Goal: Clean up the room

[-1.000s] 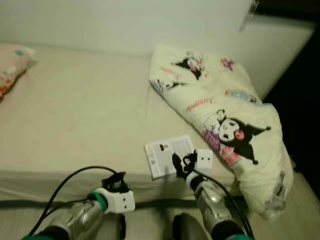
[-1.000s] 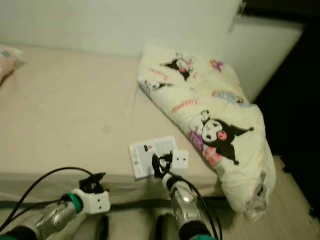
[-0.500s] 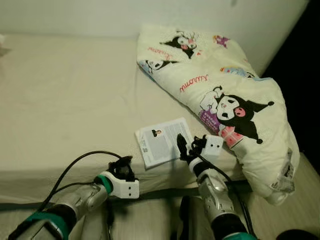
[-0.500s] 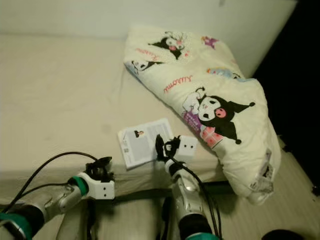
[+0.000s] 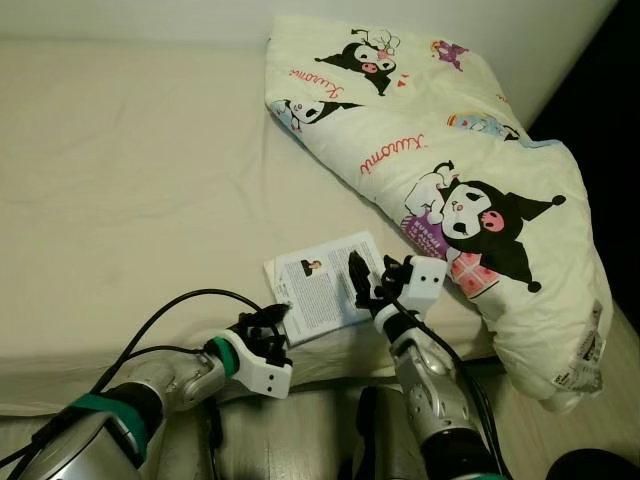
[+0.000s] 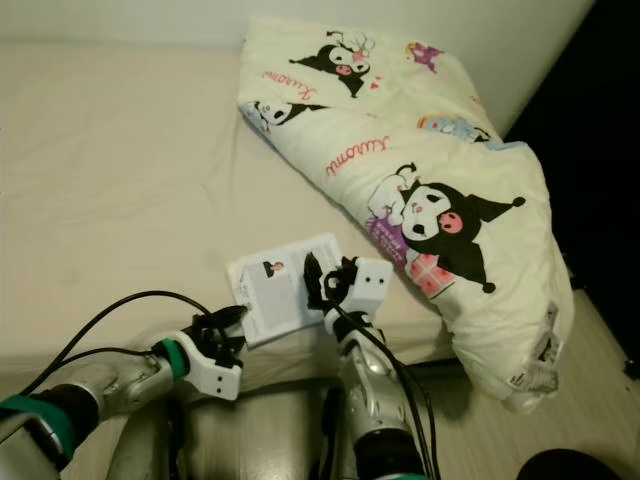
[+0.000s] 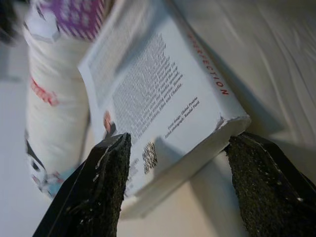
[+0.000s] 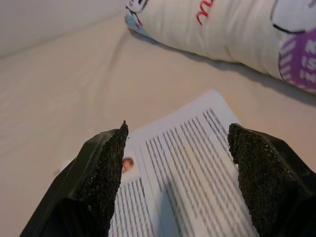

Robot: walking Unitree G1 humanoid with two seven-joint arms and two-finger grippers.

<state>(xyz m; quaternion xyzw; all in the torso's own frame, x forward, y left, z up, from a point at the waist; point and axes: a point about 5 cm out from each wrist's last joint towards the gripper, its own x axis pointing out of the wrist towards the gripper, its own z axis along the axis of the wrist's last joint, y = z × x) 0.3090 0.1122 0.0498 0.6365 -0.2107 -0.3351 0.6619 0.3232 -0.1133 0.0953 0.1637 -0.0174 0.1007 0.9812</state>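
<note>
While both tools gape wide, the book (image 5: 322,286) lies flat near the bed (image 5: 130,180) edge, right tool (image 5: 368,282) above it, left tool (image 5: 268,326) at its near corner

Silver arms (image 5: 425,395), green bands, white wrist housings, black cables.

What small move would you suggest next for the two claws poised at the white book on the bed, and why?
Probably ease the left claw forward so its open fingers straddle the near corner of the white paperback book. That corner already sits between them in the left wrist view. The right claw hovers open over the book's right half, and the book lies flat on the cream bed sheet, beside the cartoon-print quilt.
</note>
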